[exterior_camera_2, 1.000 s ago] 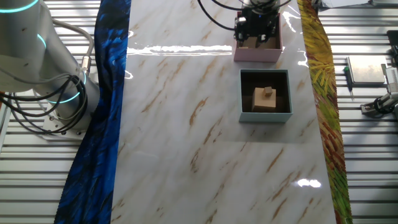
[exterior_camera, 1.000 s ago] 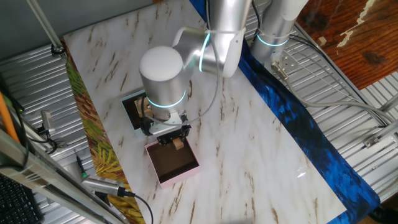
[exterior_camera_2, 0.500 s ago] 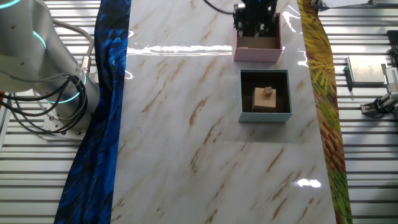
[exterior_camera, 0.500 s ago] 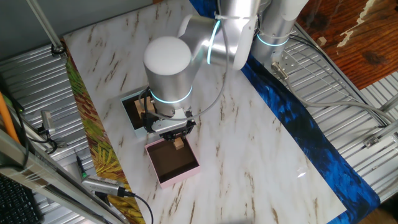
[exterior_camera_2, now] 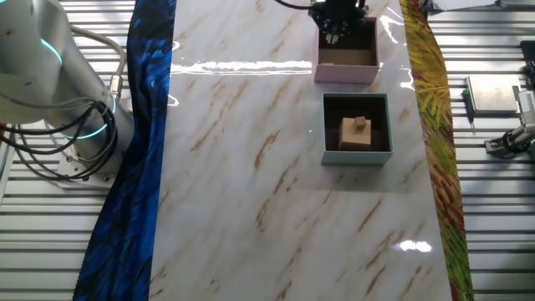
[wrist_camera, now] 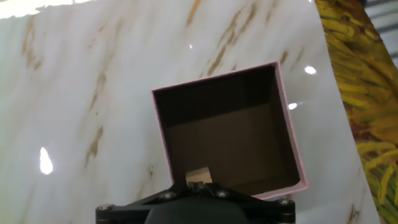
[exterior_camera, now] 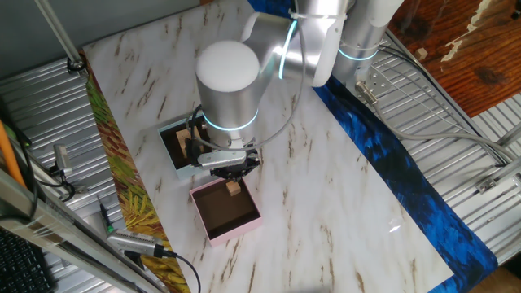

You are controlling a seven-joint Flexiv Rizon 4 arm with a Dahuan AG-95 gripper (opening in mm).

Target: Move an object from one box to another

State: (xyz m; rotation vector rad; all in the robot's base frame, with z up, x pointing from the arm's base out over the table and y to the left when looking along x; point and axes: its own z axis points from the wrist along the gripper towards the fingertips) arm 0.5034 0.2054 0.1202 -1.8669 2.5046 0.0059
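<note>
Surface: white marble table [exterior_camera: 342,195]
Pink box [wrist_camera: 286,112]: just beside blue box [exterior_camera_2: 357,156]
Gripper [exterior_camera: 231,172]: above the pink box's edge, closed and empty, over small wooden block [exterior_camera: 234,189]
Blue box: two wooden pieces [exterior_camera_2: 356,132] inside

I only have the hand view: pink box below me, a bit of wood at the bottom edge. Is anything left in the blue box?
Observer: Yes. The other fixed view shows the light-blue box holding a wooden block with a smaller cube on top.
Operator: Where does it sit from the pink one?
Observer: Right beside the pink box, with a narrow strip of table between them.
Operator: Am I over the pink box?
Observer: The gripper hangs over its edge on the blue-box side, just above the small wood piece.
</note>
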